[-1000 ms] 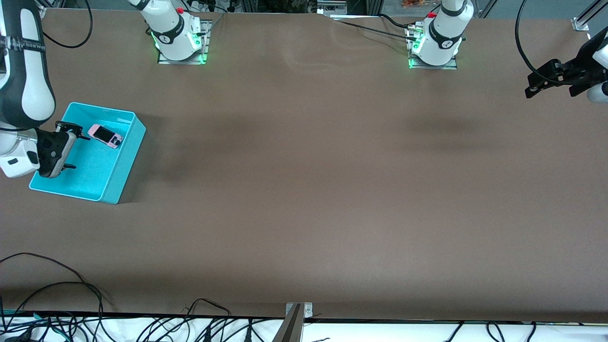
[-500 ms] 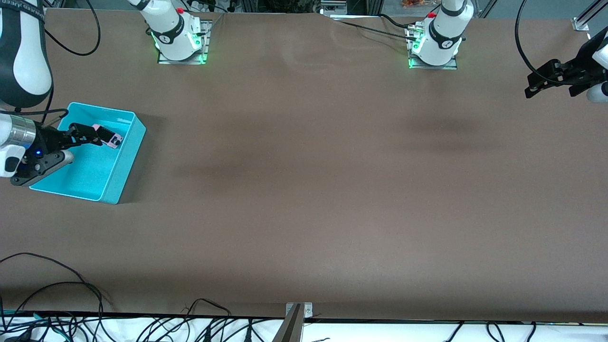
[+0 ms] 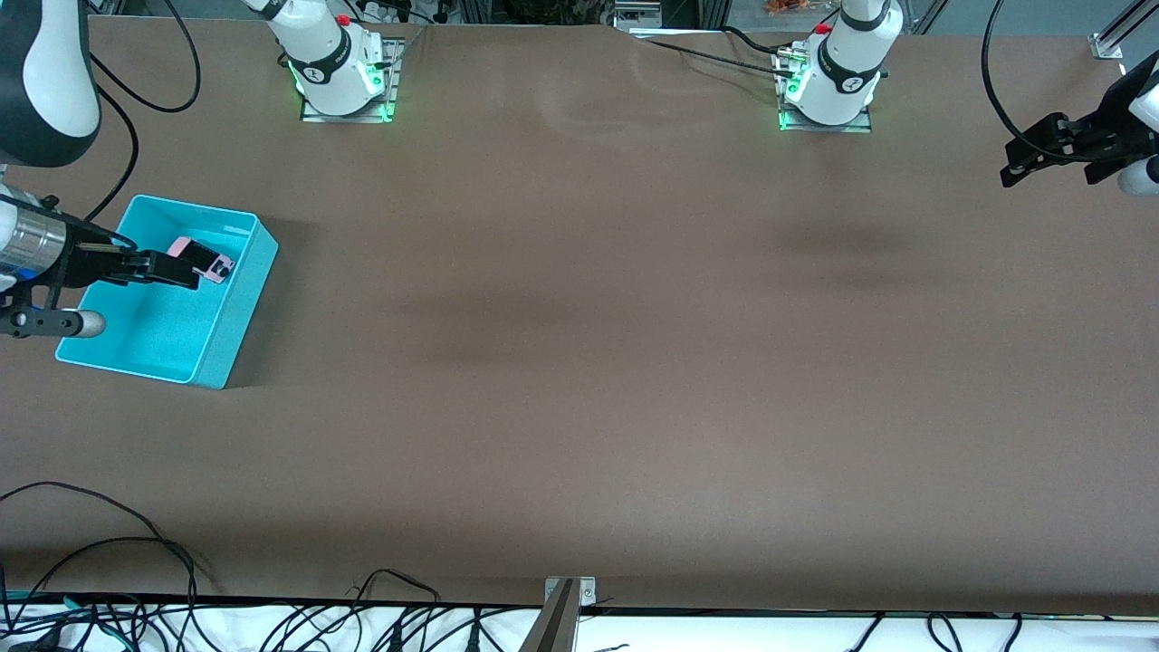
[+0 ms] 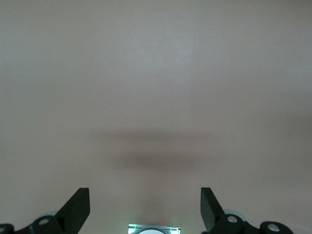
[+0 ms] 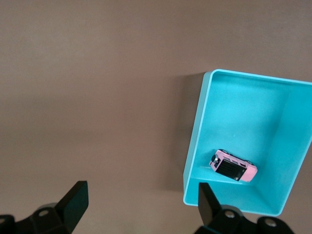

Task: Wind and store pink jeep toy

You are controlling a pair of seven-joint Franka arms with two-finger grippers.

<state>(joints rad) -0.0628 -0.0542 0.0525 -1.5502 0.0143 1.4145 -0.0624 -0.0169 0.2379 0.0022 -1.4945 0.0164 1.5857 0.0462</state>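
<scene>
A: Report the location of the pink jeep toy (image 3: 203, 258).

B: It lies inside the turquoise bin (image 3: 237, 299), on the bin floor, close to the wall farthest from the front camera. The bin stands on the brown table (image 3: 598, 344) at the right arm's end. In the right wrist view the pink jeep toy (image 5: 233, 166) appears to stand on its wheels, though the view is too small to confirm this. It rests close to one wall of the turquoise bin (image 5: 195, 141).

A: Report the right gripper.

B: The right gripper (image 3: 186, 272) hangs above the bin, partly covering the toy in the front view. Its fingers (image 5: 74, 201) stand wide apart and hold nothing; the right wrist view shows bare table and the bin between them.

A: Report the left gripper.

B: The left gripper (image 3: 1019, 163) waits in the air over the left arm's end of the table, well apart from the bin. Its fingers (image 4: 78, 207) are spread, with only bare table between them.
</scene>
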